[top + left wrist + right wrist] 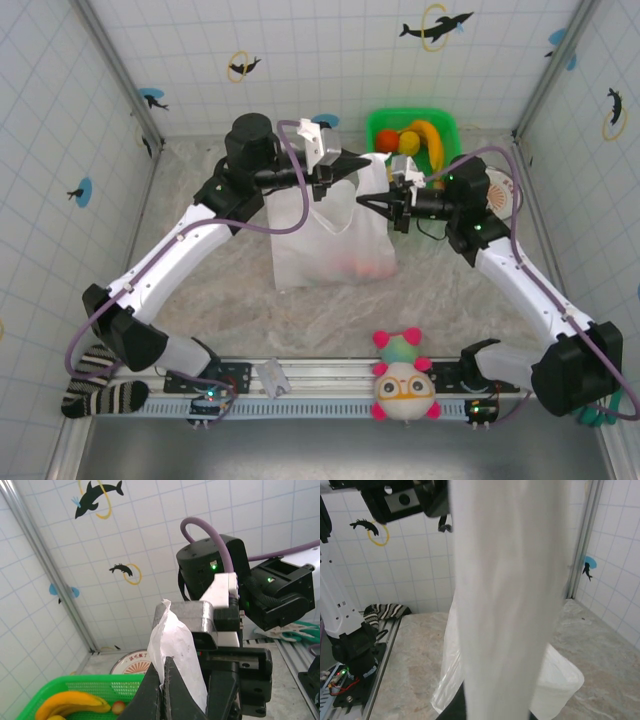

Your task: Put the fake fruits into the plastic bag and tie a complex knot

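The thin white plastic bag (330, 240) stands in the middle of the bench (200, 290). A red toy fruit (365, 268) shows through its side. The left end effector (162, 672) is pinched shut on one handle strap (172, 645) at the bag's 12 o'clock. The right end effector (392, 205) is closing on the other strap (510, 605) at 2 o'clock. A green plastic basket (447, 122) at 1 o'clock holds a yellow toy banana (431, 140).

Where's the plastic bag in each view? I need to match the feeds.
Top external: plastic bag mid-frame.
Left wrist: a strip of it at bottom centre, pinched in the left gripper.
Right wrist: a broad band down the middle.
Shared landmark: the marbled tabletop.
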